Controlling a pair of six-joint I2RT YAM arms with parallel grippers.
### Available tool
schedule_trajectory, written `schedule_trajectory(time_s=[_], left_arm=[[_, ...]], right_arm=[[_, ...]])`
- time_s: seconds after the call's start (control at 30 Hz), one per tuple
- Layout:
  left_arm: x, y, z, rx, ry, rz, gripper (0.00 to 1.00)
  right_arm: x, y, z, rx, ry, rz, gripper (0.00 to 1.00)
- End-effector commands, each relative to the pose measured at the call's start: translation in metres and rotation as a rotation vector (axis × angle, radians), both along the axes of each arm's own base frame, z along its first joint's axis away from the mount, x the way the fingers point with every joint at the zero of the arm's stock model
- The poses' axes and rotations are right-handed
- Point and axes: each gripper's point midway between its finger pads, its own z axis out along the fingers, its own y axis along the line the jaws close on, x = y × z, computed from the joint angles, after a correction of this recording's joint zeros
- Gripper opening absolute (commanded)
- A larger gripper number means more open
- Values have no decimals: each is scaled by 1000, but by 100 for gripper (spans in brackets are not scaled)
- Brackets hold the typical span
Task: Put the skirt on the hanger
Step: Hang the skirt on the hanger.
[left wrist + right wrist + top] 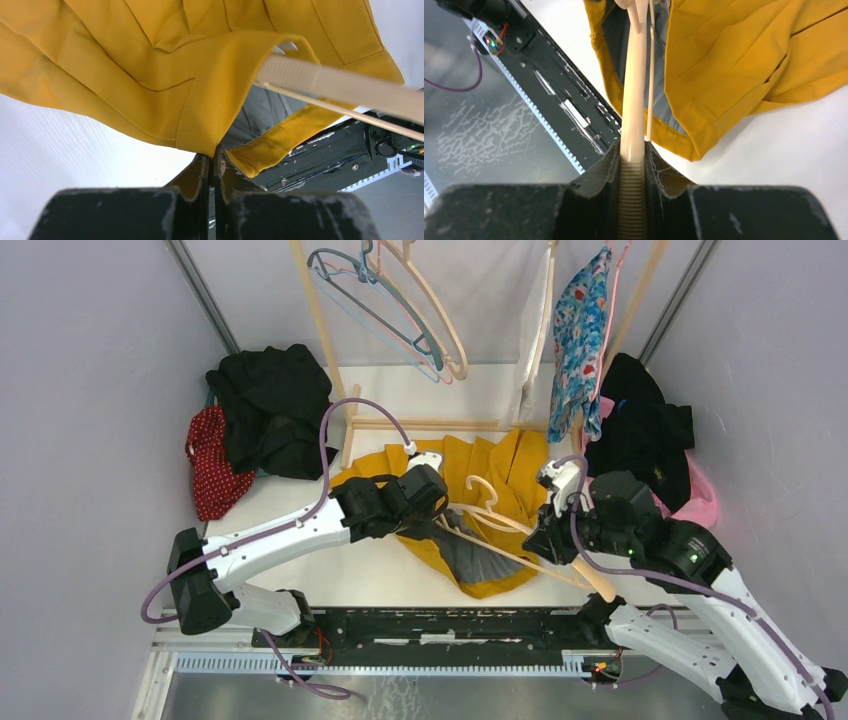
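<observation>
The yellow skirt [500, 465] with grey lining lies bunched at the table's middle. My left gripper [440, 502] is shut on the skirt's waistband edge [200, 125], its jaws pinching the fabric at the tips [213, 152]. The cream hanger [500, 525] lies across the skirt, with one arm [340, 85] reaching into the waistband opening. Its other, ribbed arm end [635, 90] sits clamped in my right gripper [633, 150], which is to the right of the skirt [734, 55] in the top view [545, 535].
A wooden rack [330, 340] at the back carries several spare hangers [400, 310] and a floral garment [580, 330]. Black clothes [270, 405] and a red garment [210, 470] lie back left. Black and pink clothes [645, 435] lie back right. A black rail [450, 625] runs along the near edge.
</observation>
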Motion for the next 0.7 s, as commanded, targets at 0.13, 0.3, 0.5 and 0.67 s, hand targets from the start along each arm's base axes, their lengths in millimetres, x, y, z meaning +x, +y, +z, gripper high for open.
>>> schedule_trajectory(time_s=[0.13, 0.3, 0.5, 0.67], left_arm=[[6, -4, 41, -92, -59, -25, 3], [2, -7, 44, -116, -48, -41, 3], [-8, -10, 49, -180, -31, -72, 3], [-17, -8, 41, -210, -9, -84, 3]], right_arm=[[4, 35, -20, 40, -125, 28, 2], [7, 56, -33, 45, -221, -5, 2], [3, 78, -49, 52, -304, -47, 2], [-3, 92, -63, 66, -325, -68, 2]])
